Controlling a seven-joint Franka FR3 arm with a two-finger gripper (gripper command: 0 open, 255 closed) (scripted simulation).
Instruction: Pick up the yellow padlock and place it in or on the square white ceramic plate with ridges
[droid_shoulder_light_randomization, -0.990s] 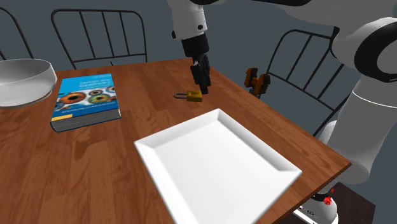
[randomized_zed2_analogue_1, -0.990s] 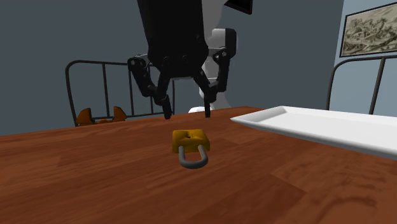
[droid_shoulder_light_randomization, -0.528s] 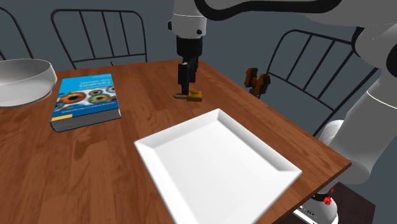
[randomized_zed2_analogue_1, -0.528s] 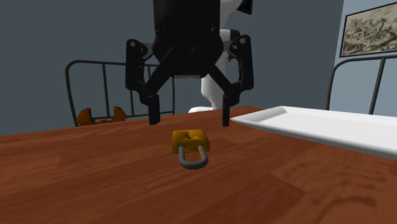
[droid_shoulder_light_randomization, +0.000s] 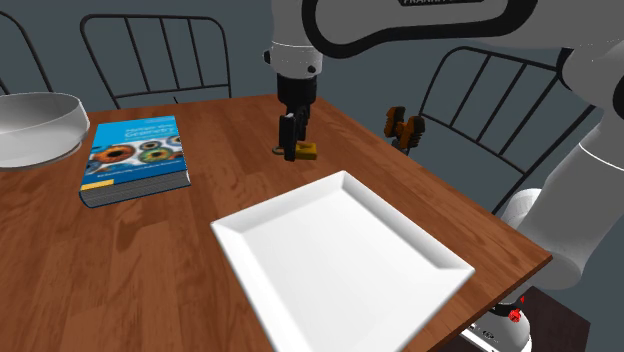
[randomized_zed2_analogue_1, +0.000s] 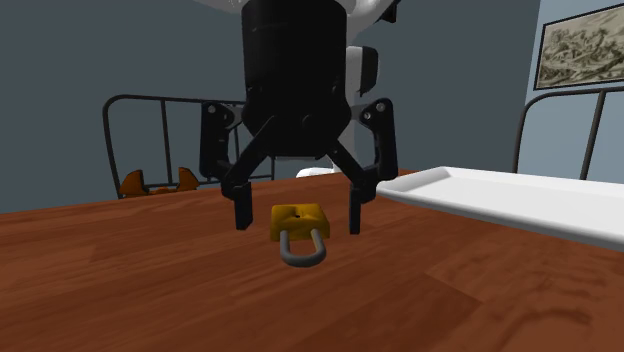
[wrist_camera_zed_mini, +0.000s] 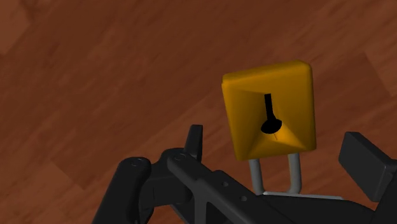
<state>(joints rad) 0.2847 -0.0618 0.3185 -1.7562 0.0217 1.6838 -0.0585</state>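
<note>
The yellow padlock (droid_shoulder_light_randomization: 307, 150) lies flat on the wooden table, its grey shackle pointing away from the plate's side in the shoulder view. My black gripper (droid_shoulder_light_randomization: 292, 150) stands open straight over it, lowered to table height. In the second exterior view the gripper (randomized_zed2_analogue_1: 298, 225) has one fingertip on each side of the padlock (randomized_zed2_analogue_1: 300, 219), with gaps between fingers and lock body. The wrist view shows the padlock (wrist_camera_zed_mini: 270, 111) with its keyhole facing up, between my open gripper (wrist_camera_zed_mini: 280, 153) fingers. The square white plate (droid_shoulder_light_randomization: 340, 250) sits on the table's near part, its rim (randomized_zed2_analogue_1: 520, 200) to the second exterior view's right.
A blue book (droid_shoulder_light_randomization: 135, 160) lies toward the shoulder view's left, with a white bowl (droid_shoulder_light_randomization: 35, 125) beyond it. An orange and dark object (droid_shoulder_light_randomization: 405, 127) sits by the table's far right edge. Metal chairs (droid_shoulder_light_randomization: 155, 55) ring the table.
The gripper has come down over the padlock; its open fingertips, above the lock before, now flank the lock body near the tabletop. The padlock has not moved.
</note>
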